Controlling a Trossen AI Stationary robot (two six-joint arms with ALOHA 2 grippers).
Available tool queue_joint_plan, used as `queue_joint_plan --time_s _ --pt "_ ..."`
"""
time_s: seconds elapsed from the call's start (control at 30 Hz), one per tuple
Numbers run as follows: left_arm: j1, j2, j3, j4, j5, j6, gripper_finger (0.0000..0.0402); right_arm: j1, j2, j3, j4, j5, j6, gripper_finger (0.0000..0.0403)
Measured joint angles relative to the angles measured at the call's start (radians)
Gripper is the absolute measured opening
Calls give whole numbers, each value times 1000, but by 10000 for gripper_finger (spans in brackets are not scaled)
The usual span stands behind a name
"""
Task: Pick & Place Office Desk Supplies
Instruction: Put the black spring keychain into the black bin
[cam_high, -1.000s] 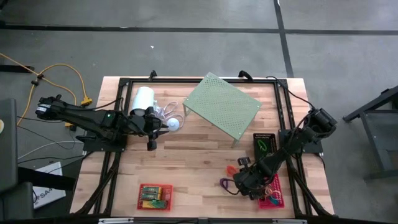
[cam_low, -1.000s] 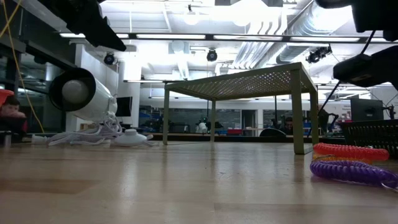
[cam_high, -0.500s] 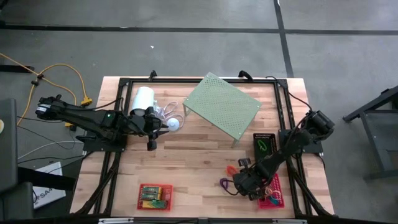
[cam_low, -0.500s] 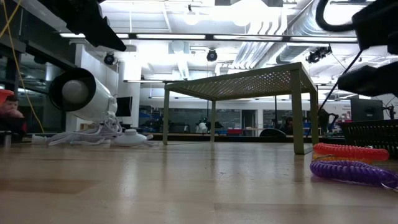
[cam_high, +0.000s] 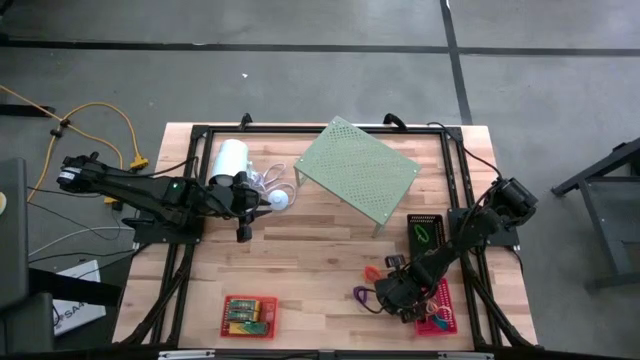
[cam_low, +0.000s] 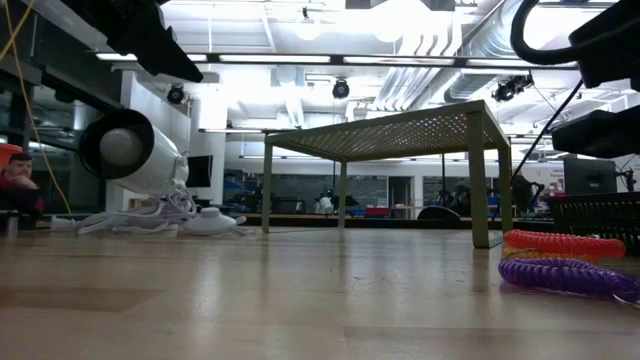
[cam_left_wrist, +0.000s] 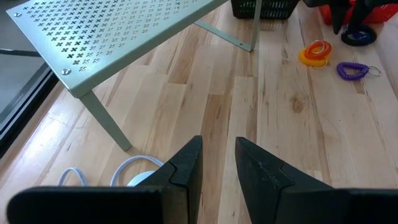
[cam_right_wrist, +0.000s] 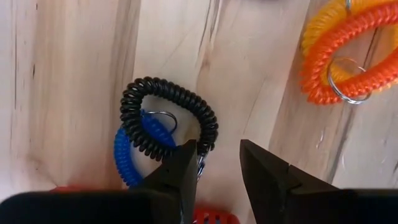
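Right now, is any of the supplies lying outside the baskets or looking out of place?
Yes. Several coil loops lie loose on the table: an orange pair, a purple one, and a black and blue pair under the right gripper, beside the pink basket.

Squinted at all four feeds and there's honestly little I can read, just a few letters on the white box beside the table, no labels, brands, numbers or signs on the table stuff or in the room behind.

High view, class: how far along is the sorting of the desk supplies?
Done: several boxes sit in the red basket, a green loop in the black basket. In hand: the open right gripper hovers over the black coil. Left: blue coil, orange coil and purple coil lie loose. The left gripper waits by the white cylinder.
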Motion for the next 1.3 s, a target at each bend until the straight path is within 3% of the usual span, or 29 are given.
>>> queue_joint_plan --time_s 0.4,1.3 --pt "0 0 0 0 0 0 89 -66 -1 0 1 -128 40 109" --pt "0 0 0 0 0 0 89 31 25 0 90 55 75 109"
